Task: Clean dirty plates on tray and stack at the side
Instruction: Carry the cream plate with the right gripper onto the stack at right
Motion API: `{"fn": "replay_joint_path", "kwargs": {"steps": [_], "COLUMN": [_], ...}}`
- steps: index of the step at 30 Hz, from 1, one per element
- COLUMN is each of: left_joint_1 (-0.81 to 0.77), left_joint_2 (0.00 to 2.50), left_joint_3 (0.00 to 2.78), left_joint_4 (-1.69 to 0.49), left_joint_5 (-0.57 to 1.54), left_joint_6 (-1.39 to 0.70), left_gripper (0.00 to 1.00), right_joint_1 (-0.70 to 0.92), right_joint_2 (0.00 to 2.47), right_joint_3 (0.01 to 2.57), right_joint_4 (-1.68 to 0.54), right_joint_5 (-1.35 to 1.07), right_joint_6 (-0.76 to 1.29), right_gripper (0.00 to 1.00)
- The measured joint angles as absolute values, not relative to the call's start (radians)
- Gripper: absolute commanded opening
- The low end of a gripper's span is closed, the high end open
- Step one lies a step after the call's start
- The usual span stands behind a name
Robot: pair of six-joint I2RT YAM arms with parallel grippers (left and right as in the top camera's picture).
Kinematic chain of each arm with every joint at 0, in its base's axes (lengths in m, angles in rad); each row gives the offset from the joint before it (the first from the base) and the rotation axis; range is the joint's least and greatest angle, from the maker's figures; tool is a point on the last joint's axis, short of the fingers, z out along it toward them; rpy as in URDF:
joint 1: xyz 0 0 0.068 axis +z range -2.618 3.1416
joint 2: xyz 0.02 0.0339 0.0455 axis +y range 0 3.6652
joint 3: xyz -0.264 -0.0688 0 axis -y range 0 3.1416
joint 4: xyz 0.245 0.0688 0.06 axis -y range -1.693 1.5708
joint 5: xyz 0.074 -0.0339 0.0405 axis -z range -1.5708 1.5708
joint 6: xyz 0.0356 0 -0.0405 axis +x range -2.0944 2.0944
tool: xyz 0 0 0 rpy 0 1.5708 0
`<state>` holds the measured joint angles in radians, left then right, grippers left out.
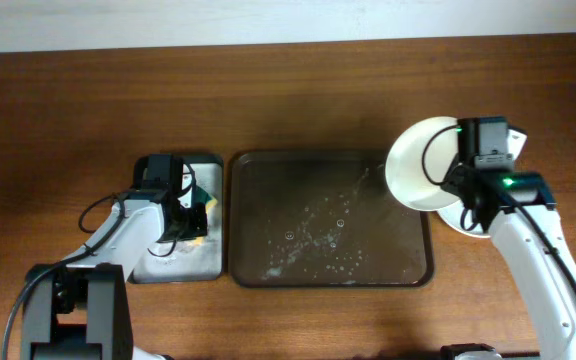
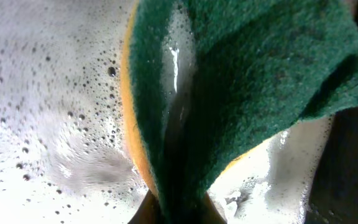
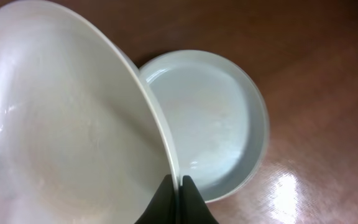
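My right gripper [image 1: 460, 187] [image 3: 178, 182] is shut on the rim of a white plate [image 1: 420, 165] [image 3: 67, 124], held tilted over the tray's right edge. Below it a pale mint-green plate [image 3: 210, 118] lies on the table right of the tray; in the overhead view only its edge [image 1: 452, 219] shows. The dark brown tray [image 1: 268, 270] holds soapy water and no plates. My left gripper [image 1: 190, 205] [image 2: 180, 211] is shut on a green and yellow sponge [image 2: 241, 81] over foamy water. A third plate is not in view.
The small grey sponge tray [image 1: 208, 262] stands left of the brown tray, full of suds [image 2: 48, 93]. Wooden table [image 1: 298, 90] lies all round, and a pale wall runs along the back.
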<state>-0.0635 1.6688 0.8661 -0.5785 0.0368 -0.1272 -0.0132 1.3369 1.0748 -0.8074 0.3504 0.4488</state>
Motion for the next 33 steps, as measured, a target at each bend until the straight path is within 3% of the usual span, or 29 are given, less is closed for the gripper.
{"fn": "replay_joint_path", "kwargs": {"steps": [1,2,3,4,7,8,9,13,21,23,25,27,31,32,33], "left_joint_1": [-0.063,-0.064,-0.063,-0.064,-0.064,-0.063,-0.064,-0.064,-0.063,-0.063,-0.064,-0.063,-0.063,-0.063,-0.063], "left_joint_2": [1.669,1.669,1.669,1.669,1.666,1.666,1.666,1.665,1.666,1.674,1.703,1.722,1.727,1.728,1.728], "left_joint_3": [0.866,0.866,0.866,0.866,0.866,0.866,0.866,0.865,0.867,0.867,0.867,0.867,0.867,0.867,0.867], "left_joint_4": [-0.579,-0.579,-0.579,-0.579,-0.579,-0.579,-0.579,-0.540,-0.339,-0.327,-0.305,-0.286,-0.248,-0.248,-0.248], "left_joint_5": [0.037,0.037,0.037,0.036,0.036,0.036,0.036,0.033,0.033,0.033,0.033,0.033,0.033,0.033,0.033], "left_joint_6": [-0.127,-0.127,-0.127,-0.126,-0.127,-0.127,-0.127,-0.127,-0.127,-0.127,-0.125,-0.126,-0.127,-0.127,-0.127], "left_gripper": [0.06,0.49,0.66,0.72,0.75,0.79,0.82,0.88,0.84,0.66,0.54,0.03,0.00,0.52,0.71], "right_joint_1": [-0.104,-0.181,-0.230,-0.289,-0.380,-0.389,-0.401,-0.403,-0.345,-0.282,-0.260,-0.257,-0.256,-0.247,-0.231], "right_joint_2": [1.337,1.337,1.338,1.345,1.405,1.428,1.477,1.494,1.494,1.494,1.494,1.494,1.494,1.494,1.494], "right_joint_3": [1.075,1.075,1.075,1.075,1.075,1.075,1.075,1.075,1.075,1.075,1.075,1.075,1.075,1.075,1.075], "right_joint_4": [-0.809,-0.809,-0.808,-0.809,-0.807,-0.805,-0.805,-0.754,-0.680,-0.672,-0.673,-0.679,-0.683,-0.682,-0.682], "right_joint_5": [0.292,0.264,0.247,0.232,0.218,0.215,0.215,0.112,-0.184,-0.192,-0.194,-0.195,-0.223,-0.233,-0.236], "right_joint_6": [0.451,0.454,0.456,0.458,0.461,0.463,0.467,0.455,0.318,0.305,0.300,0.296,0.287,0.276,0.262], "right_gripper": [0.04,0.04,0.04,0.04,0.04,0.12,0.55,0.60,0.59,0.59,0.56,0.51,0.47,0.48,0.49]}}
